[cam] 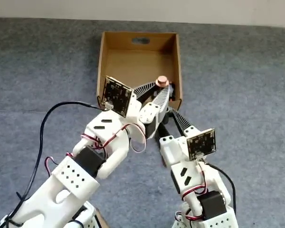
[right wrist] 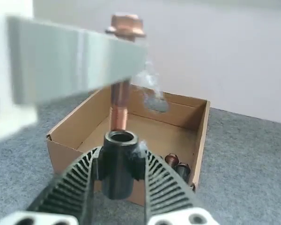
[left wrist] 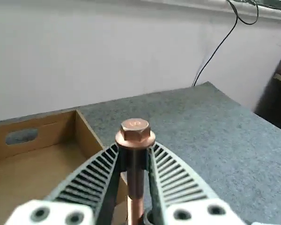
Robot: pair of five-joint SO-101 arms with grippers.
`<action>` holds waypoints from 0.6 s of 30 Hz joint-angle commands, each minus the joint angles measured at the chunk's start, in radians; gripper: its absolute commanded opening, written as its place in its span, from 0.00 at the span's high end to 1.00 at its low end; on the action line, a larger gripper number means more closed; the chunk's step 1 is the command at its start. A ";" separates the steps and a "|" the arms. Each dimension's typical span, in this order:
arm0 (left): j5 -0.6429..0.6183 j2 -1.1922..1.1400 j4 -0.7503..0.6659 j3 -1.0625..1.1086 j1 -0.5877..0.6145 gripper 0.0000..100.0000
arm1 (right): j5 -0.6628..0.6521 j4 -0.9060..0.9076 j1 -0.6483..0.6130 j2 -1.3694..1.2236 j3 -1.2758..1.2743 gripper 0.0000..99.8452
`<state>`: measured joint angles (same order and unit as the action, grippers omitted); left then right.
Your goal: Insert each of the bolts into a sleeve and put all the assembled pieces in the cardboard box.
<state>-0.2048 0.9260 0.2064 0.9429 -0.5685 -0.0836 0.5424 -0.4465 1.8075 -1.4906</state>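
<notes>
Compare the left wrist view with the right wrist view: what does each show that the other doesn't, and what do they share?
Left wrist, not right wrist: the left end effector closed on the bolt just under its hex head, and a black cable up the wall.
Right wrist, not left wrist: the right end effector gripping the black sleeve upright with the bolt's tip at its mouth, and what look like finished pieces in a corner of the cardboard box.
Both: the bolt, the cardboard box, the grey table.
</notes>
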 commanded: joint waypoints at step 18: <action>0.003 0.113 0.041 -0.015 -0.094 0.99 | 0.006 -0.019 -0.005 0.008 0.007 0.99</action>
<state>-0.2033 1.0196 0.2493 0.9429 -0.6421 -0.0836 0.5424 -0.4465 1.8075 -1.4922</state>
